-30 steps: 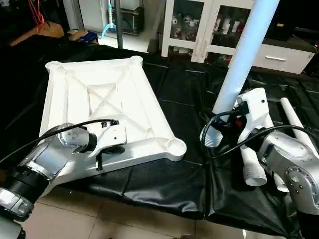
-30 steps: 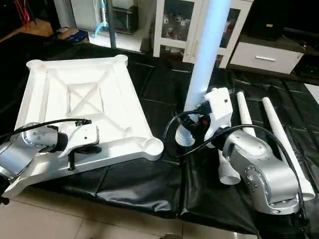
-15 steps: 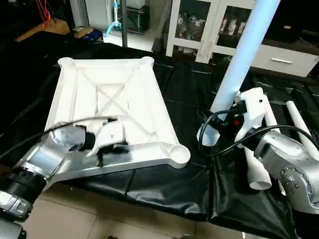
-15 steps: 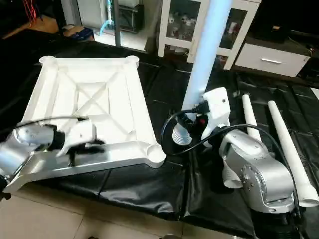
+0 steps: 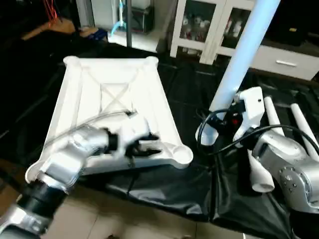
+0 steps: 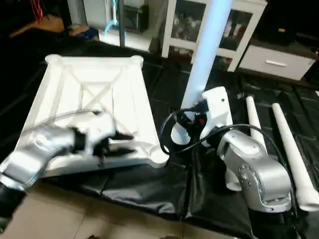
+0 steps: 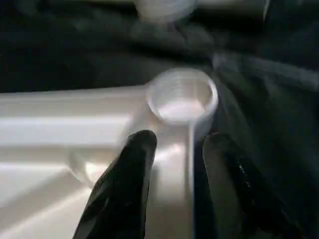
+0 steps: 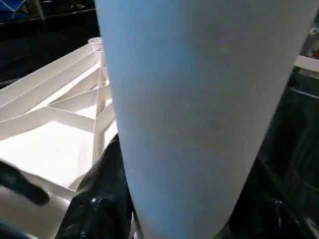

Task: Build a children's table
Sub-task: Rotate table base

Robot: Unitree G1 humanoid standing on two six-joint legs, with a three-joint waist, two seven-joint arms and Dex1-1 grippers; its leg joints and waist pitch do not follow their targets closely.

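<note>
While the right gripper (image 5: pixel 225 119) fingers pinch an upright leg (image 5: pixel 242 56), the left gripper (image 5: pixel 149 147) fingers, prob. spread w/ nothing held, hover over the tabletop (image 5: pixel 112 99) corner socket (image 7: pixel 182 95).

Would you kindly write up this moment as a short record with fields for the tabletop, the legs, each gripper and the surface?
tabletop: white table top lies underside up, X ribs showing
near socket: corner socket empty, threaded inside
left gripper: left gripper open, fingers over the rim beside that socket
right gripper: right gripper closed on an upright leg, threaded end down
spare legs: loose legs lying beyond the right arm
surface: black sheet over the table
</note>
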